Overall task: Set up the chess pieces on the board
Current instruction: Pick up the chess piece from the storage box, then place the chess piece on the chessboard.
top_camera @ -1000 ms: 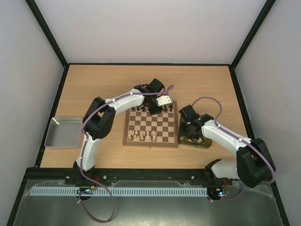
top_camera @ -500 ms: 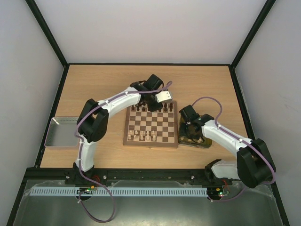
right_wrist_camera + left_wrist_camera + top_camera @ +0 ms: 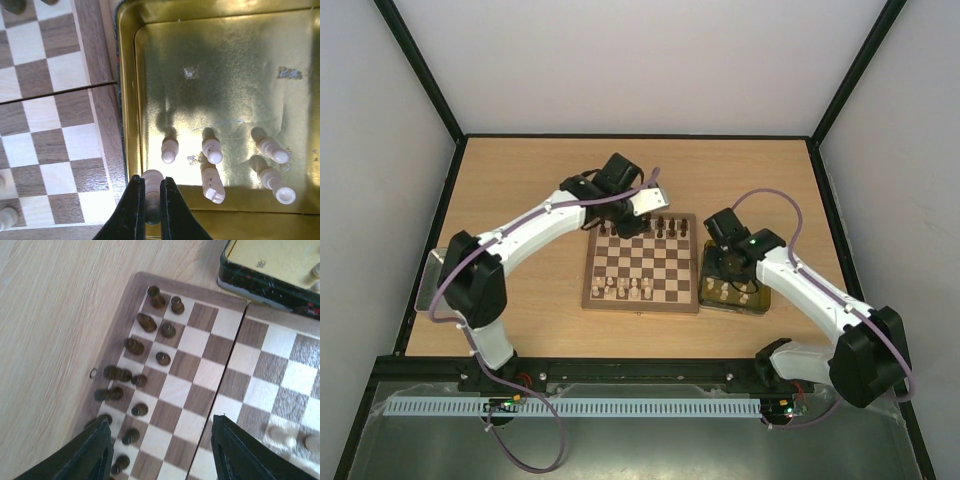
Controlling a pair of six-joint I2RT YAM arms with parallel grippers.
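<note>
- The board (image 3: 642,272) lies flat in the middle of the table (image 3: 520,180), between the two arms.
- The dark pieces (image 3: 150,322) stand in two uneven rows along the far edge of the board; some squares there are free.
- About ten pale pieces (image 3: 625,290) stand near the near edge of the board.
- The left gripper (image 3: 160,420) hangs above the middle of the board's far edge. Its jaws are wide apart and nothing is between them.
- The gold tray (image 3: 225,75) lies just beside the right edge of the board.
- The right gripper (image 3: 150,187) is raised over the left side of the tray. Its fingers are closed on one pale piece (image 3: 151,176), whose round head shows just past the fingertips.
- Five more pale pieces (image 3: 212,150) are in the tray, in the near part. One of them seems to lie on its side, but the glare makes this uncertain.
</note>
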